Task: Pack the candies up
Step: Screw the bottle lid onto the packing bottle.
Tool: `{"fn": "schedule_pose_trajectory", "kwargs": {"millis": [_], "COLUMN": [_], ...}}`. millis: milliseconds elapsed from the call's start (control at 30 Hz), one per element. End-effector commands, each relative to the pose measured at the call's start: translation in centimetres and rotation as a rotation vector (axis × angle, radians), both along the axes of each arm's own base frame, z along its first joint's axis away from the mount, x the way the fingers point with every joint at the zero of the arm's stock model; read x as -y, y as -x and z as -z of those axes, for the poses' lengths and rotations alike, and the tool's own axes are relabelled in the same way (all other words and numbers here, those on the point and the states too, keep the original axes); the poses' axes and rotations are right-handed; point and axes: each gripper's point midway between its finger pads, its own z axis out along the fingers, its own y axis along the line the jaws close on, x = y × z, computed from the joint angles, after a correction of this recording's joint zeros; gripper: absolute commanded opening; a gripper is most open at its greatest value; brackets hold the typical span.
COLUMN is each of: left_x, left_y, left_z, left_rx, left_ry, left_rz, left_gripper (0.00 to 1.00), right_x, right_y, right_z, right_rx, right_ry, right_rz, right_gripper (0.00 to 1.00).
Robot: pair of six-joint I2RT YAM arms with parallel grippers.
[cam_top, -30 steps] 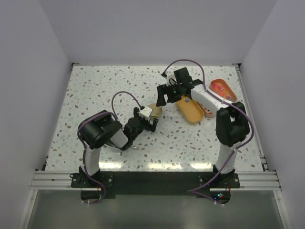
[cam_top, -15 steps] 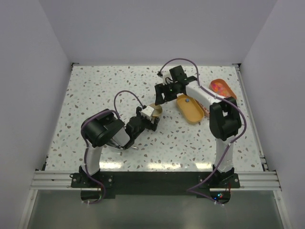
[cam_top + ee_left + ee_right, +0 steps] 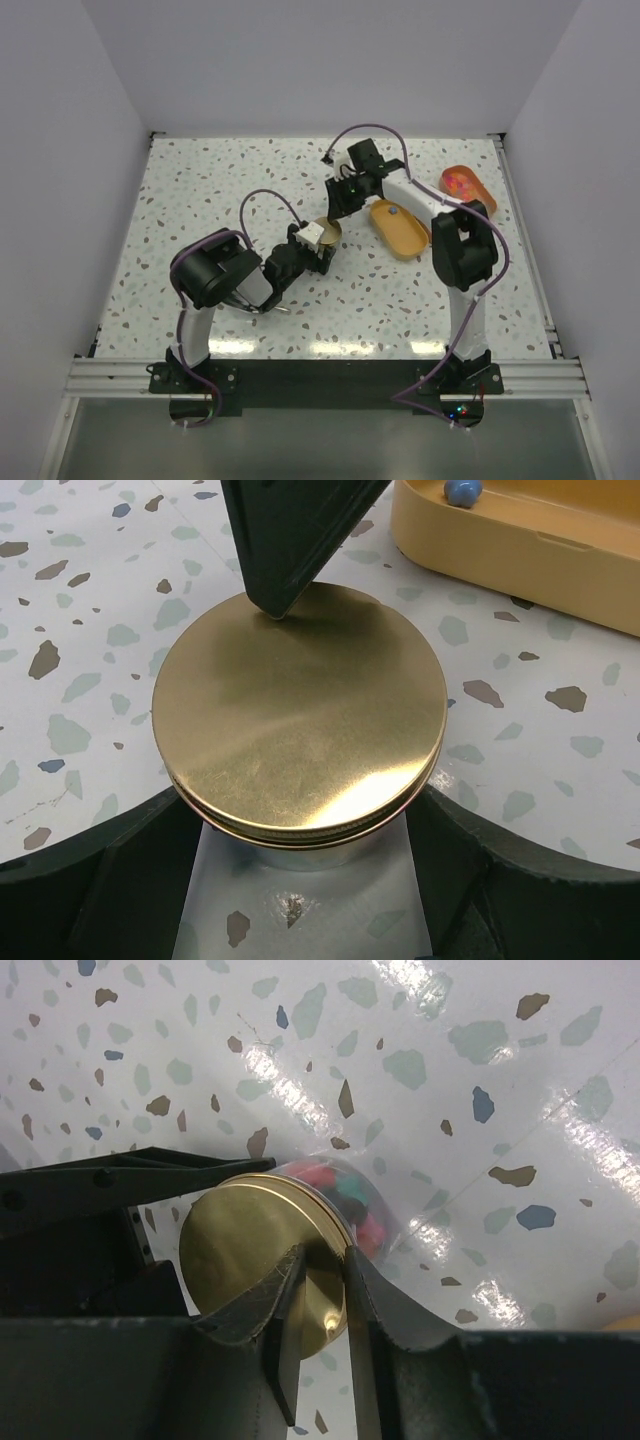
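A clear jar with a gold lid [image 3: 300,720] stands on the table [image 3: 200,200] at the middle [image 3: 327,232]. Through its wall the right wrist view shows pink, red and dark candies [image 3: 345,1195]. My left gripper [image 3: 300,815] reaches in from the near left [image 3: 312,250], its two fingers pressed against the jar's sides just under the lid. My right gripper [image 3: 320,1260] comes down from behind [image 3: 338,205], its jaws nearly together. It is closing on the lid's rim [image 3: 335,1235], one finger on top and one outside. That finger [image 3: 290,540] also shows in the left wrist view.
A yellow oval tray [image 3: 400,232] lies just right of the jar, with one blue candy [image 3: 462,490] in it. An orange dish [image 3: 463,183] of mixed candies sits at the back right. White walls stand around the table on three sides.
My right gripper came down a little over the jar and is closing onto the lid's rim. The left jaws narrowed a little around the jar.
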Motion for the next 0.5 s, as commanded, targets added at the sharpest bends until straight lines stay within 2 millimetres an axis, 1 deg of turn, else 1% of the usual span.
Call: {"fn": "schedule_pose_trajectory", "kwargs": {"millis": [0,100,133,167,200,233,267,333,367,400,433,467], "left_x": [1.0,1.0,1.2,1.1,1.3,1.6,1.6,1.6,1.7,1.6,1.6,1.6], "left_y": [-1.0,-0.3,0.0,0.4,0.7,1.1,1.4,1.8,1.9,2.0,2.2,2.3], "left_z": [-4.2,-4.3,-4.7,-4.3,-4.3,-4.4,-4.1,-4.0,-4.0,-3.9,-4.2,-4.2], "left_rx": [0.133,0.130,0.133,0.125,0.123,0.122,0.113,0.106,0.098,0.094,0.095,0.093], "left_ry": [0.097,0.096,0.100,0.090,0.085,0.083,0.078,0.084,0.093,0.096,0.102,0.102], "left_rz": [0.017,0.032,0.038,0.040,0.047,0.053,0.053,0.055,0.057,0.058,0.062,0.063], "left_gripper": [0.73,0.72,0.71,0.70,0.70,0.70,0.69,0.68,0.68,0.68,0.67,0.67], "right_x": [-0.2,0.1,0.1,0.4,0.6,0.7,1.2,1.5,2.3,2.4,2.4,2.6], "right_y": [1.6,3.0,3.5,4.5,4.9,5.2,6.4,7.0,8.4,8.9,9.4,10.7], "right_z": [-0.4,-0.2,-0.1,0.7,0.2,0.2,1.2,0.5,1.8,1.9,0.9,1.5], "right_rx": [0.000,-0.015,-0.015,-0.052,-0.038,-0.033,-0.069,-0.061,-0.097,-0.104,-0.085,-0.119], "right_ry": [0.004,0.009,0.010,0.020,0.024,0.024,0.032,0.009,0.023,0.018,-0.008,-0.007], "right_rz": [-0.043,-0.031,-0.035,-0.012,-0.001,0.006,0.029,0.078,0.092,0.103,0.108,0.108], "right_gripper": [0.23,0.18,0.16,0.16,0.16,0.15,0.14,0.13,0.13,0.12,0.12,0.12]}}
